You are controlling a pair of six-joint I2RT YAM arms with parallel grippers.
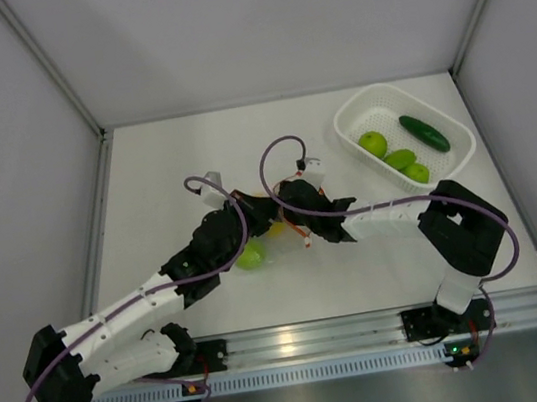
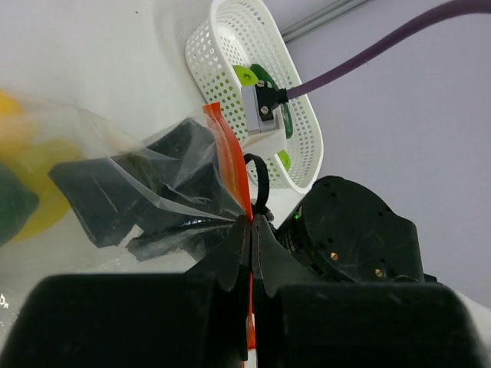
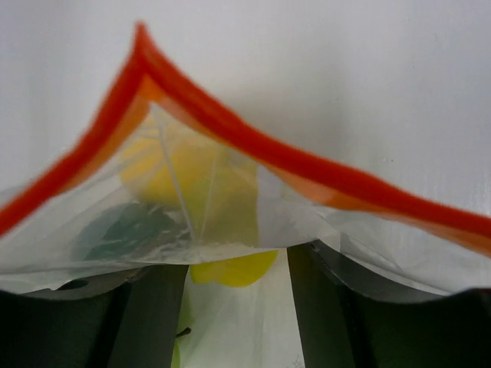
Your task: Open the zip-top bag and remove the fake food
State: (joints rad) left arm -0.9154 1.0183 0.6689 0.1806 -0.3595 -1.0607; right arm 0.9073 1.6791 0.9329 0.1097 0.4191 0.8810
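The left gripper (image 2: 249, 224) is filling the bottom of its own wrist view. Its jaws are pressing together on the orange-red zip strip (image 2: 228, 157) of the zip-top bag (image 2: 165, 203), and the strip is rising from the pinch as a narrow upright band. Through the clear crinkled film beyond it, dark fingers (image 2: 92, 195) of the right gripper (image 3: 238, 307) are showing.

In the right wrist view those jaws are standing spread apart, with the bag's film lying across them. Neither finger is gripping the plastic. The zip strip is arching above them like a tent ridge. Behind the film, a yellow piece of fake food (image 3: 192, 180) is sitting beside a dark-green shape (image 3: 123, 230).

From overhead, the bag is lying mid-table between the two grippers, which are meeting over it. A light-green fruit (image 1: 250, 255) is resting at the bag's near-left edge. Whether it is inside the film cannot be told.

Well apart, at the far right of the white table (image 1: 162, 166), the white perforated basket (image 1: 351, 113) is holding three light-green pieces (image 1: 372, 144) and a dark-green cucumber (image 1: 424, 133).
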